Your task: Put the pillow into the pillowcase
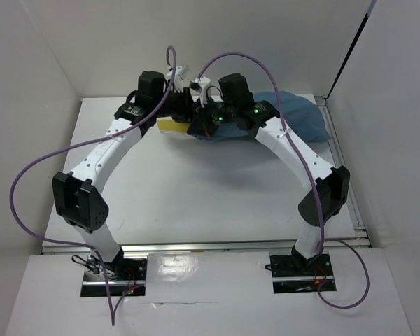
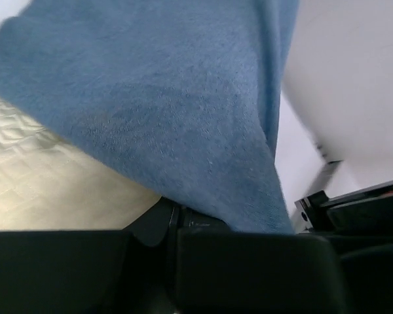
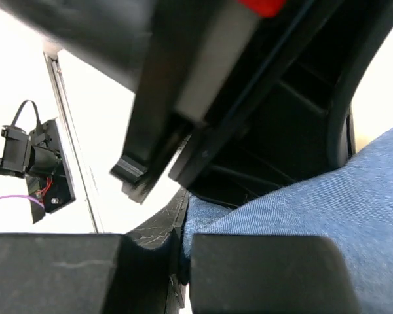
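Observation:
The slate-blue pillowcase (image 1: 294,117) lies bunched at the back right of the table. The cream-yellow pillow (image 1: 172,127) sticks out of its left end; only a small corner shows from above. My left gripper (image 1: 193,126) is shut on the pillowcase edge (image 2: 183,118), with the pillow (image 2: 46,183) just under the cloth. My right gripper (image 1: 201,120) is shut on the pillowcase cloth (image 3: 301,203) right beside the left one. Both wrists crowd over the case's mouth, hiding most of it.
White walls close in the table (image 1: 196,189) at back, left and right. A metal rail (image 1: 346,175) runs along the right edge. Purple cables (image 1: 28,175) loop over both arms. The left arm's body (image 3: 249,78) hangs just in front of the right wrist camera.

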`<state>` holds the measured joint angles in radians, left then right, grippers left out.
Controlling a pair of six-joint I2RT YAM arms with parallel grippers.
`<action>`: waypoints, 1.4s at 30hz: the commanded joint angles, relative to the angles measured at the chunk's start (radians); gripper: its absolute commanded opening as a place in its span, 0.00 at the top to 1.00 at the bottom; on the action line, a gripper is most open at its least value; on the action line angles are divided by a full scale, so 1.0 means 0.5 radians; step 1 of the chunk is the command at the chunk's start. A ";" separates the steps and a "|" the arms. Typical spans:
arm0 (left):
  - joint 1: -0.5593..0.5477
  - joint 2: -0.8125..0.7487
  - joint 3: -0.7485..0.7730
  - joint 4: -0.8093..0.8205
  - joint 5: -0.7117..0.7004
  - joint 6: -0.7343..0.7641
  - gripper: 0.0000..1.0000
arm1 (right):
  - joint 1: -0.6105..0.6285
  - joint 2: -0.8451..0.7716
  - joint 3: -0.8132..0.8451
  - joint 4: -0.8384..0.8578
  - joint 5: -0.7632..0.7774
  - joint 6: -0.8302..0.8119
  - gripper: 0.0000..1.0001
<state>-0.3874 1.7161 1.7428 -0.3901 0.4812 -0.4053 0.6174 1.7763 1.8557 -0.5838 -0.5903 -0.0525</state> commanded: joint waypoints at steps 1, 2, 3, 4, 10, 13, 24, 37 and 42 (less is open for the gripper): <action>-0.014 0.004 -0.174 0.427 0.436 -0.453 1.00 | 0.112 -0.025 0.154 0.275 -0.218 0.016 1.00; -0.014 0.004 -0.224 0.531 0.512 -0.502 1.00 | 0.112 -0.025 0.172 0.275 -0.182 0.016 1.00; -0.014 0.004 -0.270 0.580 0.550 -0.606 1.00 | 0.112 -0.025 0.173 0.308 -0.182 0.016 1.00; -0.014 0.004 -0.310 0.611 0.574 -0.646 1.00 | 0.112 -0.025 0.173 0.345 -0.160 0.037 1.00; -0.014 0.071 -0.512 0.801 0.691 -0.864 1.00 | 0.130 -0.025 0.252 0.410 -0.142 0.102 1.00; -0.014 0.139 -0.531 0.921 0.771 -0.999 1.00 | 0.170 -0.003 0.302 0.428 -0.197 0.172 1.00; -0.050 0.280 -0.678 1.320 0.881 -1.361 1.00 | 0.351 0.162 0.427 0.566 -0.197 0.172 1.00; -0.106 0.360 -0.731 1.513 0.900 -1.548 1.00 | 0.560 0.552 0.940 0.762 -0.430 0.289 1.00; -0.087 0.360 -0.780 1.508 0.918 -1.546 1.00 | 0.560 0.473 0.860 0.757 -0.433 0.268 1.00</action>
<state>-0.2577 1.8542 1.3823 0.3782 0.9585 -1.1965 0.6827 2.0338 2.1941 -0.7902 -0.5030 0.0513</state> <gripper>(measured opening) 0.055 0.011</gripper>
